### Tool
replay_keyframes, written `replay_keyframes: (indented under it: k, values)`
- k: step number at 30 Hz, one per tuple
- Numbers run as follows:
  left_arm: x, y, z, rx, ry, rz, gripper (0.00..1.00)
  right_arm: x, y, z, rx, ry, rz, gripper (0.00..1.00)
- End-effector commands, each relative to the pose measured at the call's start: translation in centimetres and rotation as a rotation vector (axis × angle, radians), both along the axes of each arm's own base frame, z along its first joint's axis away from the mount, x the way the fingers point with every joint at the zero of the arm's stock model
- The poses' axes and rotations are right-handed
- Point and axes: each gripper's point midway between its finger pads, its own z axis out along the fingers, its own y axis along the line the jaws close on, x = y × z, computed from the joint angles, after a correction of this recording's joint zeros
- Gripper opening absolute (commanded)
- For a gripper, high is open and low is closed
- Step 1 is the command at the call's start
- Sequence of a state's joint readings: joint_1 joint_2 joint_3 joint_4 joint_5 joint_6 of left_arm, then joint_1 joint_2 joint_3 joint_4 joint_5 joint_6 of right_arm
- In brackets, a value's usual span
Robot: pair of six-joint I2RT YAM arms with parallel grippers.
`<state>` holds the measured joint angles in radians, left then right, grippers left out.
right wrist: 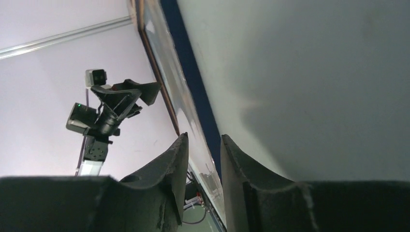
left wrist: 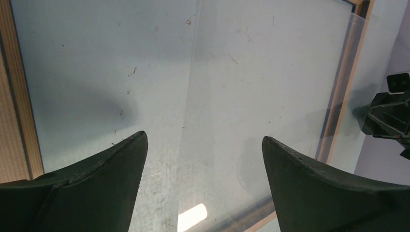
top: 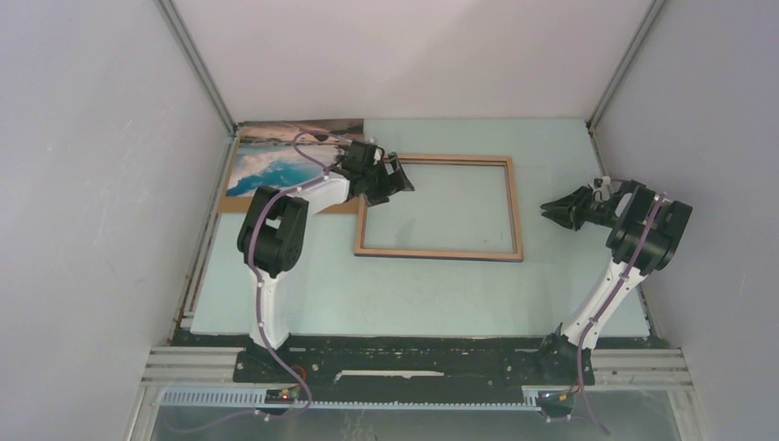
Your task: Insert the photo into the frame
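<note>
Frame (top: 439,253) lies flat mid-table, wood face up, pane bare, so it's ready to load. Photo (top: 276,161) sits face up on the backing board (top: 228,200) at the far left, just beside the frame. Your L gripper (top: 404,176) hangs over the frame's far-left corner w/ jaws wide, prob. ready to reach for the photo. R gripper (top: 553,209) waits off the right rail, narrowly parted, holding nothing.

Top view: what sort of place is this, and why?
Probably a robot test booth: plain white walls enclose a pale green table, with left arm and right arm bolted at its edge.
</note>
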<state>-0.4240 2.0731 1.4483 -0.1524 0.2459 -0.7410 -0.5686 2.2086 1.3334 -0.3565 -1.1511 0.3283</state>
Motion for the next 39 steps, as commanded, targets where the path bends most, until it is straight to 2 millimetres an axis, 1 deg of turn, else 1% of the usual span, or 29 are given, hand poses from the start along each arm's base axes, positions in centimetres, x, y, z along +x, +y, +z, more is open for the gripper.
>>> replay_keyframes:
  k: [1,5,8,9,12,15,18,21,24,26,30,34,36,39]
  values:
    - [0.9,-0.7,0.9,-0.031,-0.015,-0.009,0.95,-1.5,-1.2,0.8,-0.136,0.072,-0.050,0.38]
    - [0.1,-1.3,0.3,-0.054,0.009,-0.011,0.95,-2.8,-1.6,0.3,-0.242,0.153,-0.071,0.38]
    - [-0.4,-1.1,-0.1,-0.015,0.007,0.006,0.95,-3.5,-2.1,0.1,-0.278,0.182,-0.088,0.34]
    - [-0.6,-0.8,-0.2,0.005,0.006,0.015,0.95,-3.5,-2.1,0.0,-0.277,0.180,-0.090,0.33]
    - [-1.7,-0.4,-0.4,0.056,0.016,0.026,0.96,-3.3,-1.9,-0.3,-0.241,0.172,-0.084,0.26]
    - [-3.5,-0.6,-1.2,0.066,0.084,0.021,0.96,-3.0,-1.8,-0.2,-0.221,0.158,-0.086,0.24]
    - [-5.2,-1.0,-1.4,0.030,0.134,0.009,0.96,-2.9,-1.8,-0.1,-0.219,0.151,-0.086,0.21]
    - [-6.8,-0.8,-1.3,0.006,0.160,0.010,0.96,-2.5,-1.5,0.3,-0.204,0.130,-0.081,0.19]
    - [-8.0,-1.6,-1.0,-0.070,0.186,-0.003,0.96,-2.2,-1.2,0.6,-0.187,0.110,-0.073,0.16]
    - [-8.4,-2.2,-0.8,-0.116,0.200,-0.011,0.96,-2.0,-1.0,0.7,-0.185,0.105,-0.068,0.15]
    - [-8.8,-1.6,-0.9,-0.104,0.198,-0.004,0.98,-1.9,-0.8,0.8,-0.183,0.099,-0.060,0.15]
    - [-9.5,-2.4,-0.9,-0.162,0.233,-0.025,0.98,-1.9,-0.6,0.6,-0.177,0.098,-0.055,0.14]
    - [-9.7,-2.7,-0.7,-0.198,0.234,-0.023,0.98,-1.9,-0.6,0.4,-0.175,0.102,-0.052,0.13]
    - [-9.2,-2.6,0.3,-0.228,0.209,-0.015,0.97,-1.9,-0.5,0.3,-0.172,0.101,-0.051,0.12]
